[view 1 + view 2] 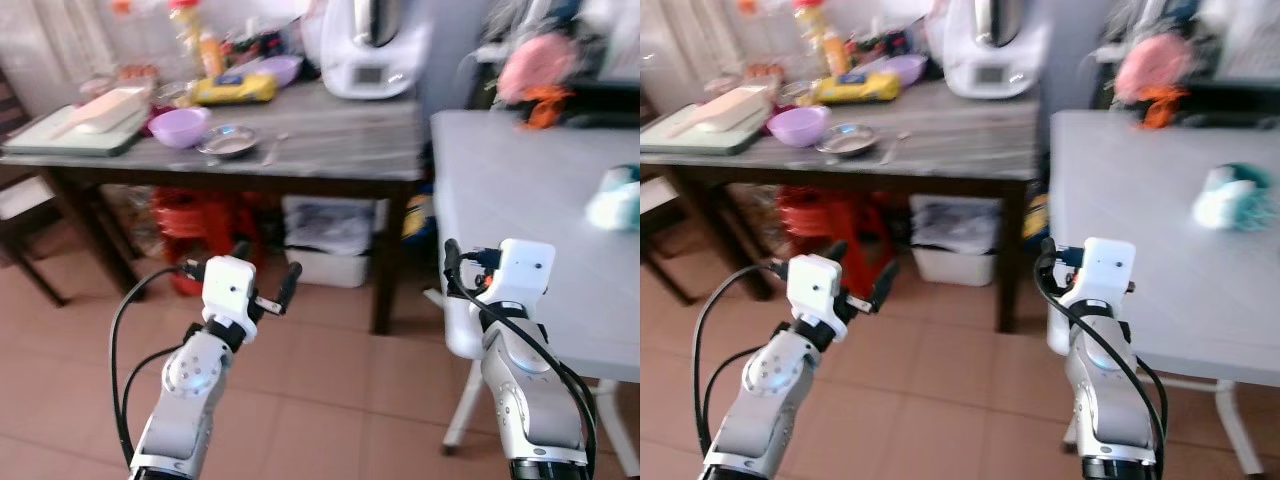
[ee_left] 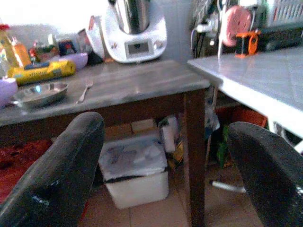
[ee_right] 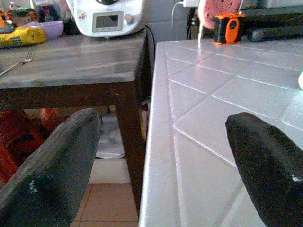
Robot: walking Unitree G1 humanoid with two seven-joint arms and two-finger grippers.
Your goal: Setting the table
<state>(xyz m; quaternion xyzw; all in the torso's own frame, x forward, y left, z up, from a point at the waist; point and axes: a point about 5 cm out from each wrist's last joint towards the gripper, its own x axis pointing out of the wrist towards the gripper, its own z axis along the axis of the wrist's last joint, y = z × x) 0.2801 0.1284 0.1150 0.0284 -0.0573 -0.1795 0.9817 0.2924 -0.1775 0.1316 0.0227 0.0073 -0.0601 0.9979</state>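
Left claw (image 1: 262,276), right claw (image 3: 165,156) both wide; round steel bowl (image 1: 228,140) (shiny) on grey wood-grain table (image 1: 330,140).

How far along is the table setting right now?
Nothing looks done yet. The fork, metal dish and purple bowl sit on the wooden table; the white tiled table has no place setting. Nothing is in hand: left gripper and right gripper are open, holding nothing. Fetching and placing the tableware remains.
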